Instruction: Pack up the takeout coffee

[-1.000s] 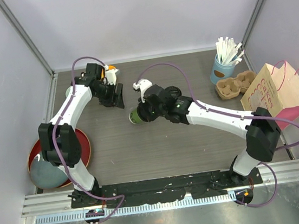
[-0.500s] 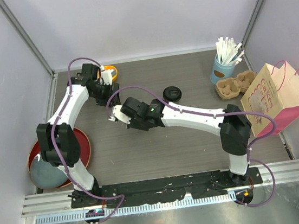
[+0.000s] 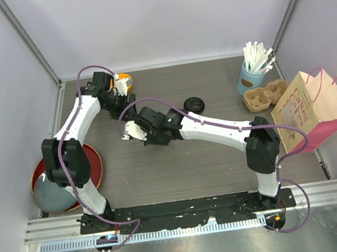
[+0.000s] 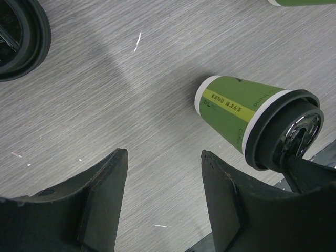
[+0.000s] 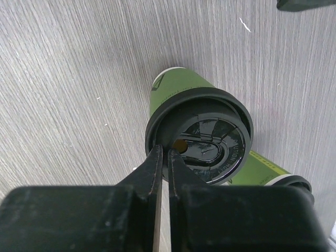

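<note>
Dark-green paper cup [image 4: 231, 107]: white bands at base and rim, yellow label stripe, black lid [image 5: 210, 142] seated. It lies on its side on the grey wood-grain table [image 4: 105, 94], near the middle. The right gripper [image 5: 164, 155] has its fingers together, pressing on the lid. The left gripper [image 4: 163, 156] hangs near the cup, fingers apart, holding nothing. A second green cup [image 5: 265, 169] lies just beside the first. A loose black lid [image 3: 194, 105] sits well apart.
</note>
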Controlling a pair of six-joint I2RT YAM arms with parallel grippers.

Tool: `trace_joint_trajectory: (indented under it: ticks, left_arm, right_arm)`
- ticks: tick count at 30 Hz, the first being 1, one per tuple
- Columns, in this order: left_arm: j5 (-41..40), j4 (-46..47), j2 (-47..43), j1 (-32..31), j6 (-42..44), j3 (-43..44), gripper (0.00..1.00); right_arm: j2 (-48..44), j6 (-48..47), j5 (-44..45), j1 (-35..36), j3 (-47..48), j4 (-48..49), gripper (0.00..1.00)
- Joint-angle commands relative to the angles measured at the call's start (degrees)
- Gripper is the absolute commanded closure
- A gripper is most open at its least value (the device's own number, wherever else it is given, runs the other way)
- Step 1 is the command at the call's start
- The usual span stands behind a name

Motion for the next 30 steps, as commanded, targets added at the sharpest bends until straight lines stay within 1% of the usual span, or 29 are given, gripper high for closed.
trace_joint_trajectory:
  ticks: [1,2,3,5,6,7,10,15,20,24,26,27,28,30]
  left_arm:
    - [2.2,-0.1,-1.9,0.1,-0.4,-0.6,0.38]
    - [2.3,0.0,-1.9,0.2,-0.4,-0.6,0.38]
    - [2.3,-0.1,-1.9,0.1,-0.4,-0.7,0.38]
    - [2.6,-0.1,-1.9,0.2,-0.4,-0.6,0.38]
    - [2.7,-0.2,-1.9,0.1,-0.5,-0.6,0.38]
    - [3.0,-0.2,-1.9,0.1,-0.5,-0.6,0.38]
    - [3.7,-0.5,-2.2,0.1,-0.6,-0.2,0.38]
    - [4.3,-0.5,-1.9,0.0,-1.0,0.6,0.38]
    - [4.6,-0.8,-1.7,-0.1,-1.1,0.6,0.38]
    - [4.6,-0.6,-1.9,-0.6,-1.3,0.4,0.40]
    - [4.8,-0.3,-2.2,-0.8,-1.8,0.2,0.45]
    - [4.9,0.0,-2.4,-0.8,-1.9,-0.2,0.47]
    - [5.0,0.3,-2.6,-0.8,-2.0,-0.5,0.48]
    - [5.0,1.5,-3.3,-0.8,-3.6,-1.5,0.50]
  right_arm:
    - [2.4,-1.5,-0.1,0.1,5.1,-3.1,0.89]
    - [3.1,-1.5,-0.3,0.1,5.3,-3.5,0.87]
    - [3.2,-1.4,-0.2,0.1,5.9,-3.5,0.79]
    - [3.5,-1.1,-0.3,0.1,6.5,-3.2,0.71]
    - [3.2,-1.0,-0.2,0.0,7.0,-2.9,0.63]
    - [3.1,-0.7,0.1,0.0,7.0,-1.8,0.61]
    - [2.4,0.6,0.9,0.1,8.0,-0.5,0.58]
    - [1.0,0.7,-0.5,0.0,8.2,1.9,0.52]
    - [1.0,1.0,0.8,-0.3,9.5,2.3,0.51]
    - [-0.3,3.8,-0.1,-0.6,9.8,4.3,0.50]
    - [-2.0,9.4,-0.5,-1.9,8.8,5.7,0.50]
    - [-2.9,11.8,-0.6,-2.5,8.1,7.9,0.50]
    - [-3.8,17.9,-0.9,-3.6,7.0,9.7,0.50]
    - [-7.4,25.4,-3.6,-8.4,2.0,15.1,0.50]
